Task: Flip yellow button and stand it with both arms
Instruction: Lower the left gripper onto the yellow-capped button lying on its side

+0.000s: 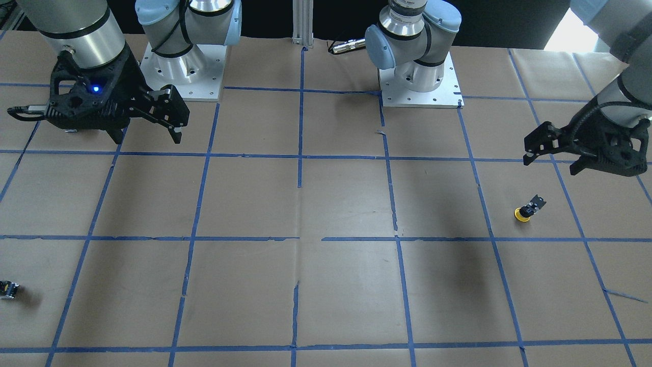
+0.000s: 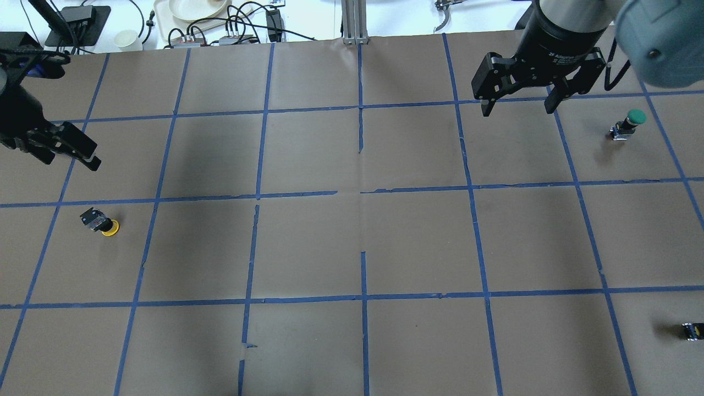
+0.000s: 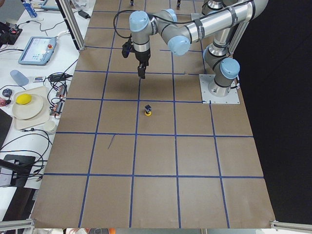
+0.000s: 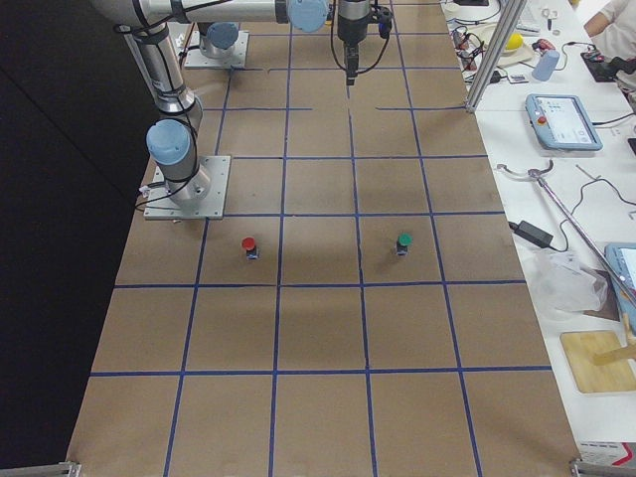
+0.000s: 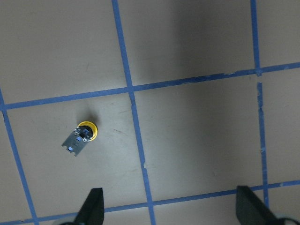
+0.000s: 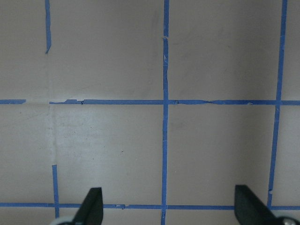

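The yellow button (image 1: 524, 210) rests on its yellow cap with its black body tilted upward; it also shows in the overhead view (image 2: 102, 223), the exterior left view (image 3: 148, 110) and the left wrist view (image 5: 82, 137). My left gripper (image 1: 552, 164) is open and empty, hovering above the table a little toward the robot's base from the button, as also seen in the overhead view (image 2: 66, 159) and the left wrist view (image 5: 171, 211). My right gripper (image 1: 175, 120) is open and empty, far across the table over bare paper (image 2: 518, 110).
A green-capped button (image 2: 630, 124) stands at the far right. A red-capped button (image 4: 248, 245) stands near the right arm's base. Its black body shows at the right edge of the overhead view. The two arm bases (image 1: 420, 76) (image 1: 183, 66) stand at the robot's side of the table.
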Controlling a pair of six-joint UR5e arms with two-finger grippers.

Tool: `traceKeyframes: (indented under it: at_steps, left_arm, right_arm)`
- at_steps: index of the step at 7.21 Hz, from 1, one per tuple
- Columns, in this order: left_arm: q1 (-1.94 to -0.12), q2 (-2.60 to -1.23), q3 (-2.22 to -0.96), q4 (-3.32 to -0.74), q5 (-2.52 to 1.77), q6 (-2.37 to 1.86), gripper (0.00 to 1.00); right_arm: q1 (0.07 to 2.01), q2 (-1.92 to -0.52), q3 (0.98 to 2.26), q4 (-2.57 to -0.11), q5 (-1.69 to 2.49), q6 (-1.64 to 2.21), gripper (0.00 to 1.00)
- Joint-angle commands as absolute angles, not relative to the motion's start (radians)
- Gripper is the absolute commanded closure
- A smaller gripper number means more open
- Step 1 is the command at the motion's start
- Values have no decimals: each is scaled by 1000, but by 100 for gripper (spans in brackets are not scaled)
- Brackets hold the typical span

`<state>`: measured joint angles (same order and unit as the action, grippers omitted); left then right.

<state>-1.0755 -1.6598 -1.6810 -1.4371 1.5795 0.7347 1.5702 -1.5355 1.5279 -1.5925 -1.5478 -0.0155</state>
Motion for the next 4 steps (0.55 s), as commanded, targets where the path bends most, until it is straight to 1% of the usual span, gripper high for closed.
traceKeyframes:
  at_steps: [1, 3, 4]
  left_arm:
    - [-965, -1724, -1693, -1408, 1580, 956, 0]
    - [-942, -1788, -1707, -1292, 1662, 1127, 0]
    - [-942, -1798, -1744, -1238, 1663, 1152, 0]
  right_arm:
    - [1571, -1534, 1528, -1591, -1548, -14, 0]
    - [1571, -1536, 1528, -1589, -1548, -14, 0]
    - [1571, -1534, 1528, -1589, -1548, -14, 0]
